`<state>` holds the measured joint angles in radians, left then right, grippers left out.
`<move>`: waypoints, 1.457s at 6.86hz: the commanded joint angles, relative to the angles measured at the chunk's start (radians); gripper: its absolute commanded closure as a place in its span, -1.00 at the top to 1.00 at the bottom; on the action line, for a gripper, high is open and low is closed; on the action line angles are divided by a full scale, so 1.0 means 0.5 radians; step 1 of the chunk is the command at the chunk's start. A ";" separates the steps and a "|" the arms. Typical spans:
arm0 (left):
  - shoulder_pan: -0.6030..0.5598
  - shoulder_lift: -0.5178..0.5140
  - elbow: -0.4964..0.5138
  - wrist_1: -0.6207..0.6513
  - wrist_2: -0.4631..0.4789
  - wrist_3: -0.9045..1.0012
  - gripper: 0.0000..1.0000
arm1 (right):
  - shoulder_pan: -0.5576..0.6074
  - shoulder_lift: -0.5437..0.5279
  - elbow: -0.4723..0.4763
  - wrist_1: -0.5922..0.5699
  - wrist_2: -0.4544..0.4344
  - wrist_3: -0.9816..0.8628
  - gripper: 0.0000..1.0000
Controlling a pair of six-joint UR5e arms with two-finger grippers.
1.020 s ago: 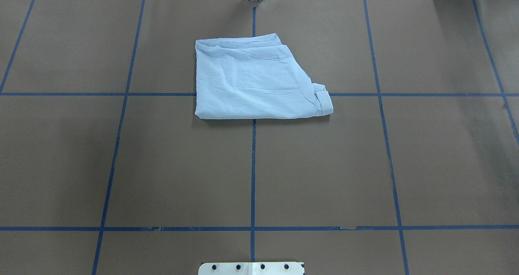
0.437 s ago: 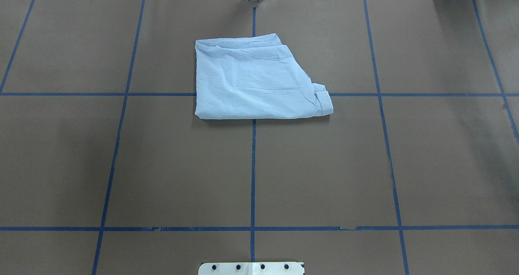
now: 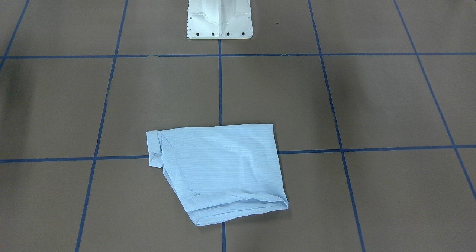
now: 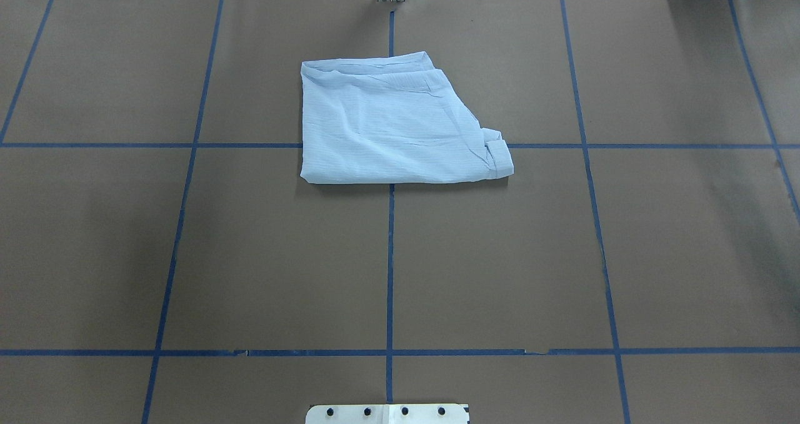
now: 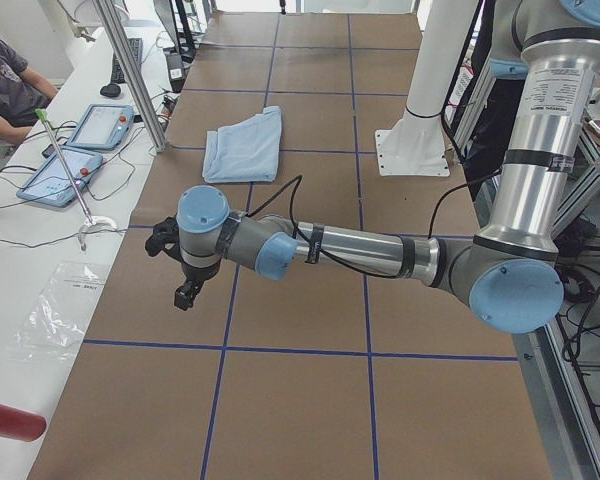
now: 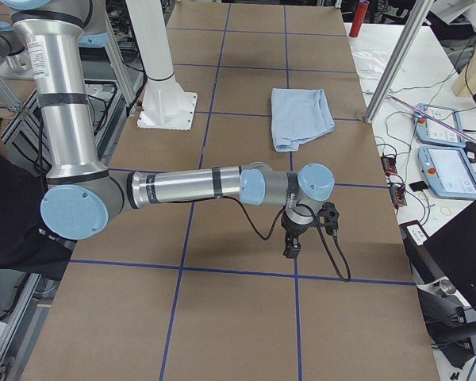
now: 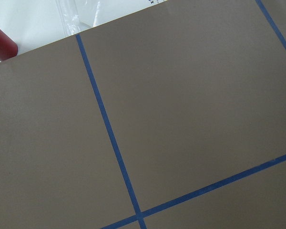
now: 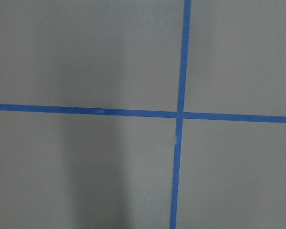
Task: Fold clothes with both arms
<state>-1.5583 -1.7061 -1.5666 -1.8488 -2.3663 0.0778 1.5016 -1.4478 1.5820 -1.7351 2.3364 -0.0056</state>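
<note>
shirt (image 4: 394,124) lies folded flat near the middle of the worktop's (image 4: 187,255) far edge, long axis end to end. cloth is thin, finely striped and creased. left pincer (image 5: 182,300) and right pincer (image 6: 289,251) hang towards opposite ends, each well apart from it, neither clearly nearer. both are spread wide.

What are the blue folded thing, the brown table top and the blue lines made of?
The shirt looks like thin, matte woven cloth: soft creases, fine stripes. The table cover seems to be matte brown paper or card: small nicks along a seam. The blue lines are probably stuck-on tape: flat, even strips.
</note>
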 commanded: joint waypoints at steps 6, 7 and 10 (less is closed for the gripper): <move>0.006 0.071 -0.054 -0.006 0.014 0.007 0.99 | 0.000 -0.059 0.125 -0.003 -0.028 0.011 1.00; 0.006 0.074 -0.054 -0.006 0.014 0.004 0.99 | 0.000 -0.059 0.125 -0.003 -0.025 0.011 1.00; 0.006 0.071 -0.057 -0.006 -0.001 0.001 0.99 | 0.000 -0.059 0.125 -0.003 -0.022 0.011 1.00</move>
<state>-1.5554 -1.6704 -1.5940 -1.8515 -2.3642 0.0785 1.5012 -1.4772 1.6444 -1.7364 2.3245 0.0000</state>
